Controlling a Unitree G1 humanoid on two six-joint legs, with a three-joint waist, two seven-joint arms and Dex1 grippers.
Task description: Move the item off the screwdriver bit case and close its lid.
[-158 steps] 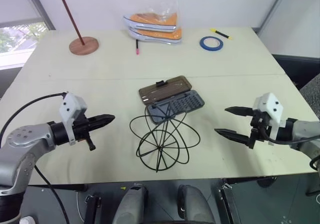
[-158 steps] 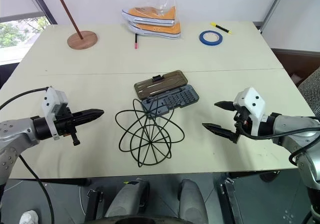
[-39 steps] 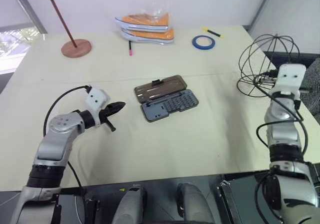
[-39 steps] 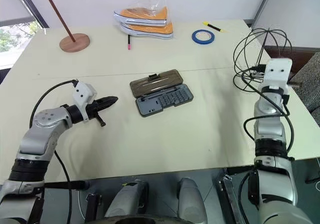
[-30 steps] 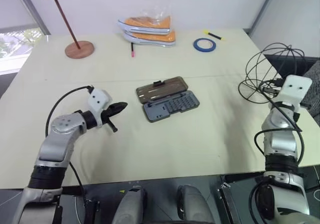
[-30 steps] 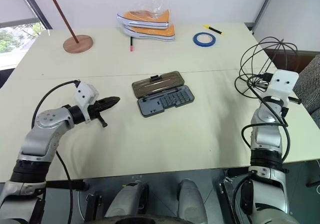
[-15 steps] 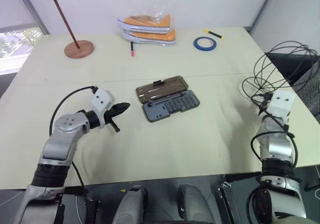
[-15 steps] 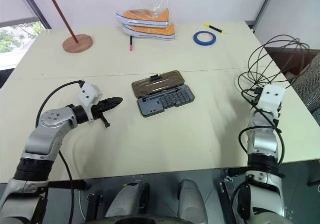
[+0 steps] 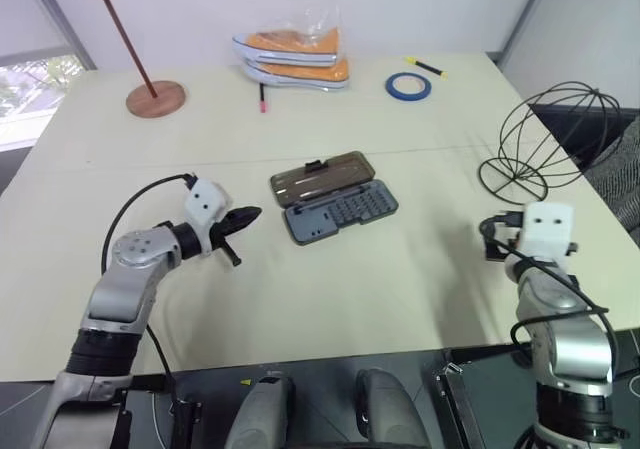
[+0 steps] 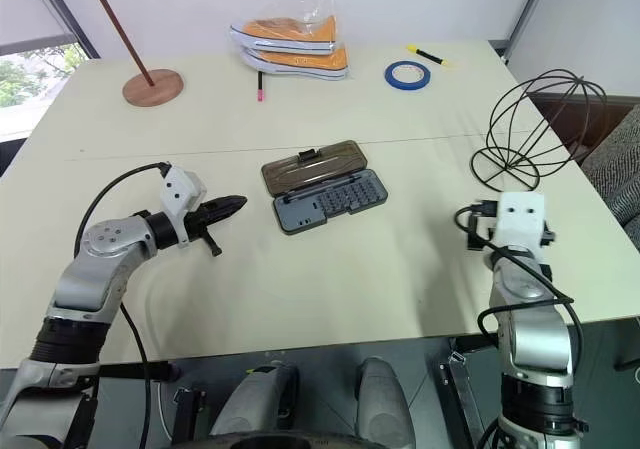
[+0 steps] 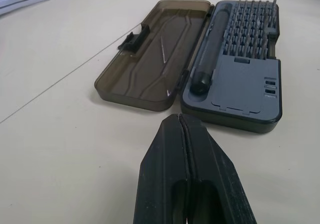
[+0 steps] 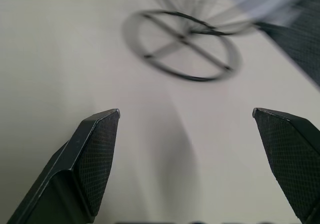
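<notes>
The left hand [image 9: 248, 215], pinched shut and empty, sits just beside the open case [image 9: 333, 208] (lid [image 9: 316, 180] lying flat on its far side); the right hand [image 12: 192, 154], wide open and empty, is well apart.

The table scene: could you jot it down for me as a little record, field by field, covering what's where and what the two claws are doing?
wire globe: standing on the table's right edge, clear of the case
bit case: mid-table, open, bits showing
lid: lying flat behind the tray, not closed
left gripper: shut, pointing at the case, holding nothing
right gripper: open, empty, facing the wire globe
also on table: orange shoes in a bag, blue tape roll, wooden stand
</notes>
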